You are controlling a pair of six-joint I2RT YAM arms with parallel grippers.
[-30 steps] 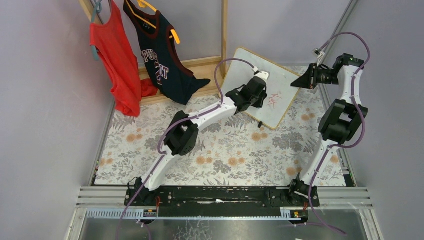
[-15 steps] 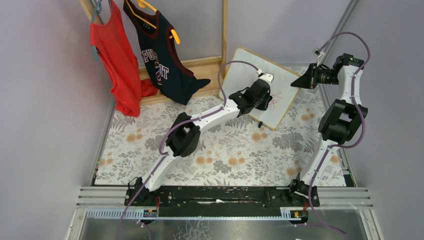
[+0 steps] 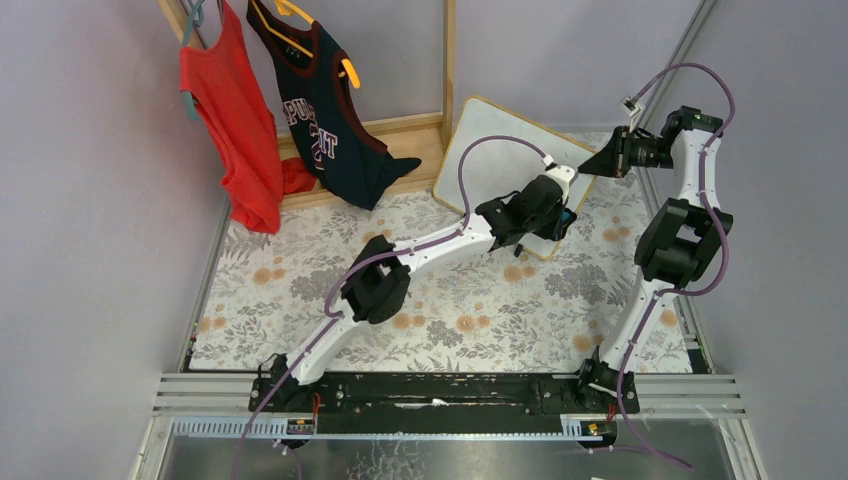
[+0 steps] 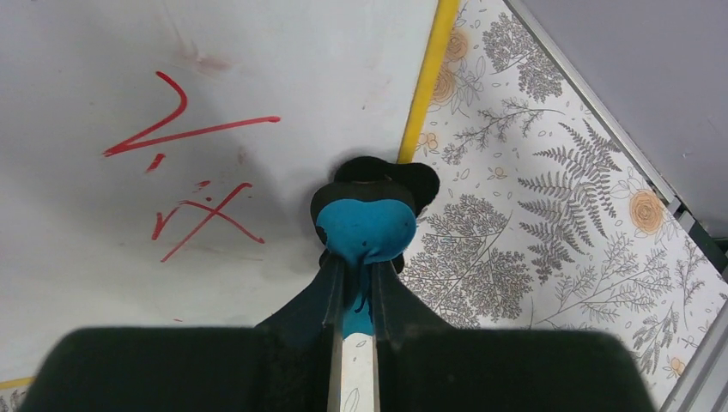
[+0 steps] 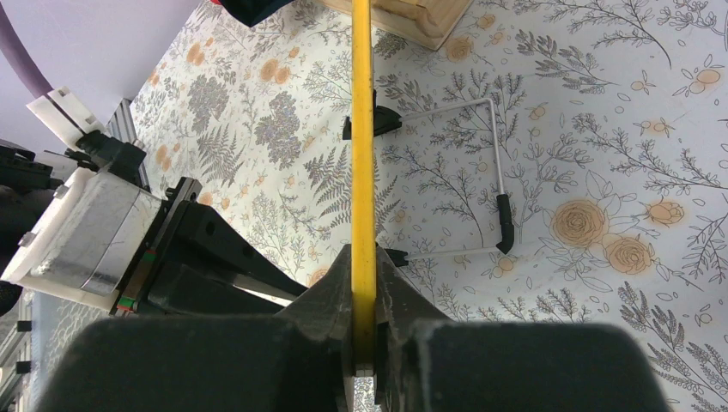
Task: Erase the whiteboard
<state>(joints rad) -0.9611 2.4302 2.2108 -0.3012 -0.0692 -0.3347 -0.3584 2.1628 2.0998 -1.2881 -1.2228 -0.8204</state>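
Observation:
The whiteboard (image 3: 490,155), white with a light-wood frame, stands tilted at the back of the table. In the left wrist view its surface (image 4: 283,77) carries red marker strokes (image 4: 185,137), and its frame edge (image 4: 427,86) runs down and slightly to the left. My left gripper (image 4: 356,273) is shut on the small blue eraser (image 4: 367,227), which sits at the board's near right edge, right of the strokes. From above, the eraser (image 3: 567,215) shows at the left gripper (image 3: 560,212). My right gripper (image 3: 603,160) is shut on the board's right edge (image 5: 362,154), jaws (image 5: 364,266) clamping the frame.
A red shirt (image 3: 228,120) and a dark jersey (image 3: 320,110) hang on a wooden rack (image 3: 449,60) at the back left. The board's wire stand (image 5: 496,146) with black feet rests on the floral tablecloth (image 3: 460,300). Grey walls close in on both sides.
My left arm has swept the eraser from the board's middle, over the red strokes, to its near right edge. The board has shifted slightly. The right gripper keeps its hold.

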